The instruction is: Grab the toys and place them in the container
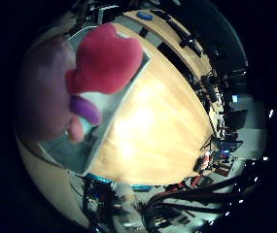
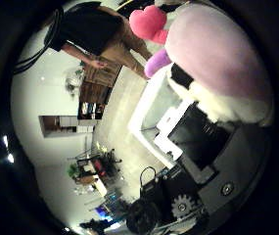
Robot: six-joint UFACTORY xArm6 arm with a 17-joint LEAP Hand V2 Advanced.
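Plush toy [image 1: 104, 60], red and pale purple, close against palm, above grey container [image 1: 77, 150] on wooden table [image 1: 162, 121]. Hand [image 2: 197, 147]: curl of digits not visible, cannot tell grip. Step, by judgement: carry over container. Next: release inside walls.

Plush toy blocks your view

The plush toy [image 1: 104, 60] hides much of the container [image 1: 75, 155] from you; the hand's [image 2: 202, 147] fingertips can't be seen.
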